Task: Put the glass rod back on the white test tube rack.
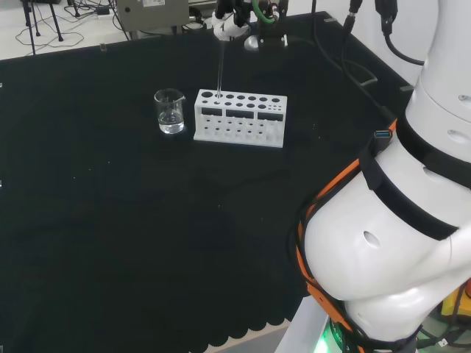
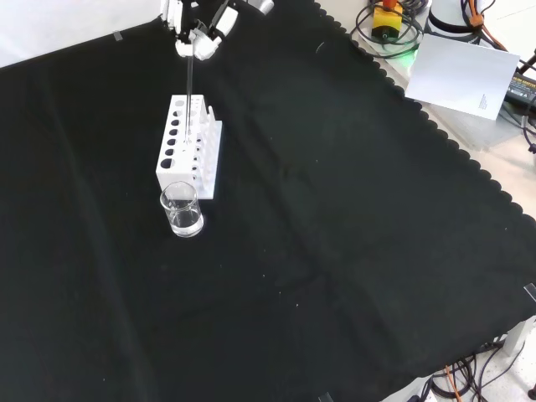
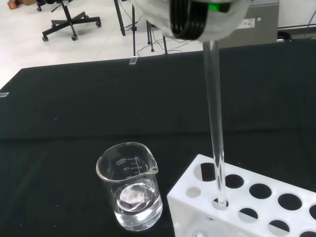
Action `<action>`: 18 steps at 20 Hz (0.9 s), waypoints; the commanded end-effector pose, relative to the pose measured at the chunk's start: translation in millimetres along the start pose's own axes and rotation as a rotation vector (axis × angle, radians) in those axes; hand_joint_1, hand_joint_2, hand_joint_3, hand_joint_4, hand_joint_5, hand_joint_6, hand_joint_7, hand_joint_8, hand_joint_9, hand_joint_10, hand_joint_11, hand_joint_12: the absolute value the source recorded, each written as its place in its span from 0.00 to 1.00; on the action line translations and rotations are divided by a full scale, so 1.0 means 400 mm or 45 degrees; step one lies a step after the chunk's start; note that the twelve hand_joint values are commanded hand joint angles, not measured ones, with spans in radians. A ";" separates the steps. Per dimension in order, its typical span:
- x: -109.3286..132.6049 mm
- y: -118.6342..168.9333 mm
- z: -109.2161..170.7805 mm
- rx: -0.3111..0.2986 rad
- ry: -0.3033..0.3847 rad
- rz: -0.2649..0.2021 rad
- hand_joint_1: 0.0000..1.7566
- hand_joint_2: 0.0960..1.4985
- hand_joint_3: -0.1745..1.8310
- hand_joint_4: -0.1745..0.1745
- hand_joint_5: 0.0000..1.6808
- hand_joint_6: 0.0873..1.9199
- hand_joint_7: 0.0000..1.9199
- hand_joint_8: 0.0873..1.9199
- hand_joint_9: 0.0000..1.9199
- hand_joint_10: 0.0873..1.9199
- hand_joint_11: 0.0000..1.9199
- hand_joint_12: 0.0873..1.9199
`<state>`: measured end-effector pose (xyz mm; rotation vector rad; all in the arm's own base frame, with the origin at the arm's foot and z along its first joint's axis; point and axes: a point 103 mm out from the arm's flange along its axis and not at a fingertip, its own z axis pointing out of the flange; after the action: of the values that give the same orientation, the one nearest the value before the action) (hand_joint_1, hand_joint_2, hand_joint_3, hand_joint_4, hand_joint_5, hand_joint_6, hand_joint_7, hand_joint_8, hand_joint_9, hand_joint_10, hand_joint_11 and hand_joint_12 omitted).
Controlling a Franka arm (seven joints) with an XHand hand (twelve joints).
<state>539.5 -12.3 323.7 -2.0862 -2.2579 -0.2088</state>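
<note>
Nearest, a beaker (image 3: 131,192) with some water is parked beside the white rack (image 3: 247,202), where the glass rod (image 3: 215,123), pinched by the hand (image 2: 197,38), is at the second hole from the beaker end.

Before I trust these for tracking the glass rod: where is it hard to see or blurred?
Head view: the glass rod is a faint pale line against black cloth. Front view: likewise thin and faint. Wrist view: the rod is clear, but the hand is blurred.

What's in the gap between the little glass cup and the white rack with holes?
Nothing. In the head view, only bare black cloth separates the beaker from the white rack. The glass rod stands at the rack's beaker end, held by the hand.
</note>
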 end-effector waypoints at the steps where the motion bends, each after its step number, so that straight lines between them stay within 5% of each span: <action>1: 0.013 0.014 0.029 0.024 -0.002 -0.012 0.75 0.56 0.23 0.00 0.80 0.00 0.63 0.47 0.88 0.35 0.62 0.41; 18: -0.001 0.045 0.134 0.123 -0.001 -0.002 0.75 0.56 0.23 0.00 0.80 0.00 0.64 0.47 0.88 0.35 0.62 0.41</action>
<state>546.1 -21.0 305.5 -2.0961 -2.2254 -0.1700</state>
